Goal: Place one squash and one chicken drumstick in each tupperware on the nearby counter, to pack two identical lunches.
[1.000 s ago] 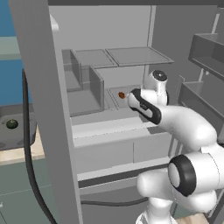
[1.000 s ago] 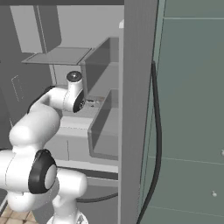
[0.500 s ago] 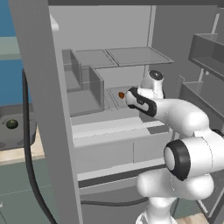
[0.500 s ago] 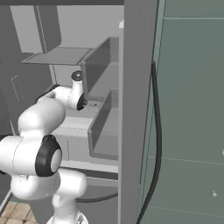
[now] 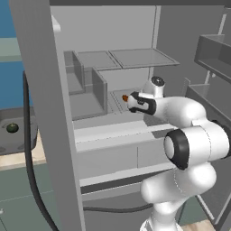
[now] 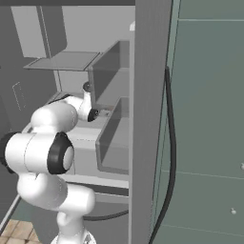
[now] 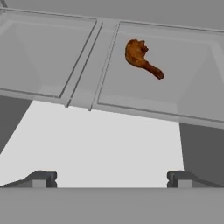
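You see the open fridge [image 5: 135,149], its upper part cut off. One chicken drumstick [image 7: 141,57] lies alone on a grey shelf tray [image 7: 175,98], half hidden by the arm in the left base view. The gripper [image 7: 111,178] is spread wide, empty, short of it.

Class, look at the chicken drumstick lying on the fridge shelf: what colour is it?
Reddish-orange chicken drumstick, clearest in the hand view.
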You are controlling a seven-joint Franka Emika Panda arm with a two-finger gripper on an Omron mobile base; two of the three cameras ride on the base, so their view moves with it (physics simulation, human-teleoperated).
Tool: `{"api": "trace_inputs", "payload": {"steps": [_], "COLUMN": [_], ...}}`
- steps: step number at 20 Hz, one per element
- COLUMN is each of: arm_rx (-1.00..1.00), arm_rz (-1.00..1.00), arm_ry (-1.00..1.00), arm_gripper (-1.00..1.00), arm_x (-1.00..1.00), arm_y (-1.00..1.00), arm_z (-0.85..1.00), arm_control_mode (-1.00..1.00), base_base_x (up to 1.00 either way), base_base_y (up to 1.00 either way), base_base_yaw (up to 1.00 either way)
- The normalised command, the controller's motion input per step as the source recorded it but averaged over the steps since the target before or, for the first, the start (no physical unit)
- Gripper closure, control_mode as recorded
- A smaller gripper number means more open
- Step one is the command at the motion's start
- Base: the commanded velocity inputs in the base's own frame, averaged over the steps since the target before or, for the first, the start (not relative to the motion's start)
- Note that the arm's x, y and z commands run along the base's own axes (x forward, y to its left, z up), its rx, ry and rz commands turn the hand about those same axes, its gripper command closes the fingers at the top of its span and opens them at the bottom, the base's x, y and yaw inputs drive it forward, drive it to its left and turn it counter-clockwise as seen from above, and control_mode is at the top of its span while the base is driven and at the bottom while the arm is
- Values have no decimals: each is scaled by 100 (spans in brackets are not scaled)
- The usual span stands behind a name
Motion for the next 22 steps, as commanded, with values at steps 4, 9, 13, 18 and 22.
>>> {"api": "trace_inputs", "payload": {"steps": [4,9,13,18,22], "arm_rx": [0,0,-1,0,0], "arm_rz": [5,4,5,6,6], "arm_ry": [0,0,0,0,0], "arm_gripper": [-100,-100,-100,-100,-100], "arm_x": [39,40,46,48,49], "arm_y": [-10,-17,-7,-3,-3], "arm_z": [0,-6,-22,-14,-12], "arm_control_mode": [-100,-100,-100,-100,-100], "base_base_x": [0,0,0,0,0], "base_base_y": [0,0,0,0,0], "base_base_yaw": [0,0,0,0,0]}}
